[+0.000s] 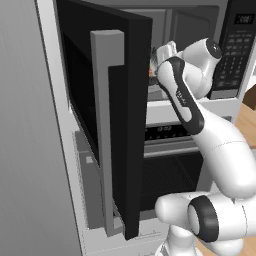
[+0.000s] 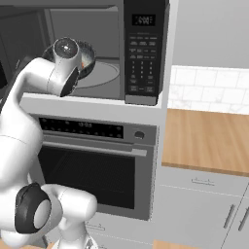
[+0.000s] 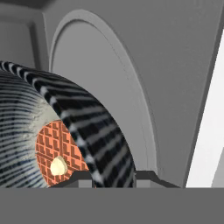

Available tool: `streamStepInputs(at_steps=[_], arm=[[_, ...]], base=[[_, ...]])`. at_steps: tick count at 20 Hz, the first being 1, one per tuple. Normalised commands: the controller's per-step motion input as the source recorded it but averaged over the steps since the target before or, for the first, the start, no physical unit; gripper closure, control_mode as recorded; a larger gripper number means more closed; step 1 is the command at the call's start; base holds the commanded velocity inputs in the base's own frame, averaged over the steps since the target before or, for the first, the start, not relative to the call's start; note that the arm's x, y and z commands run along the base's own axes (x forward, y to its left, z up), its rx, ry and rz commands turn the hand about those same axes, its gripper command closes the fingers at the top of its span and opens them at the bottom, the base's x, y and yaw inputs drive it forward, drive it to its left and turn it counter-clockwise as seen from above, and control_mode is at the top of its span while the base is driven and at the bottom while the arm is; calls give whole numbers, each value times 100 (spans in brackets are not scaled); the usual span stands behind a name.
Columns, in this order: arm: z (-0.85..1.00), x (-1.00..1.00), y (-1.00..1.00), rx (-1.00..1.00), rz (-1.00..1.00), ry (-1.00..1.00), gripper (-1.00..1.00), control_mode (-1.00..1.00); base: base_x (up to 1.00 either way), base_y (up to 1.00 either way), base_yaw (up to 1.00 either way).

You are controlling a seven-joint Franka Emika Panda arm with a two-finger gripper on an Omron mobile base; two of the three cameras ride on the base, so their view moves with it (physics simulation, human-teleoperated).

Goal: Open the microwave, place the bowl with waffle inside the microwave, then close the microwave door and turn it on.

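Note:
The microwave (image 2: 104, 29) stands open, and my arm reaches into its grey cavity. The microwave door (image 1: 127, 125) is swung wide to the left, its grey bar handle (image 1: 105, 115) facing me. My gripper (image 3: 113, 178) is shut on the rim of the striped bowl (image 3: 94, 131), with one fingertip inside the bowl and one outside. The waffle (image 3: 57, 151), orange with a pale dab, lies in the bowl. In the right base view the bowl (image 2: 90, 52) peeks from behind my wrist, over the left part of the glass turntable (image 2: 104, 74). Whether it rests on the glass I cannot tell.
The black keypad panel (image 2: 143, 53) sits right of the cavity. A silver oven (image 2: 92, 165) is built in below. A wooden counter (image 2: 209, 141) lies to the right. The open door juts out at the left of my arm.

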Motion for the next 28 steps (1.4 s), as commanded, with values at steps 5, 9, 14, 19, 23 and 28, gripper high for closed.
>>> streamStepInputs(at_steps=[5, 9, 14, 19, 23, 28], arm=[[-22, 40, 17, 0, 0, 1, 100, -100], [-26, 41, 11, 0, 0, 0, 100, -100], [-1, 16, 0, 0, 0, 0, 100, -100], [0, 0, 0, 0, 0, 0, 100, -100], [0, 0, 0, 0, 0, 0, -100, -100], [0, -1, -1, 0, 0, 0, -100, -100]], base=[[0, 0, 0], [0, 0, 0], [0, 0, 0], [0, 0, 0], [0, 0, 0], [0, 0, 0]])
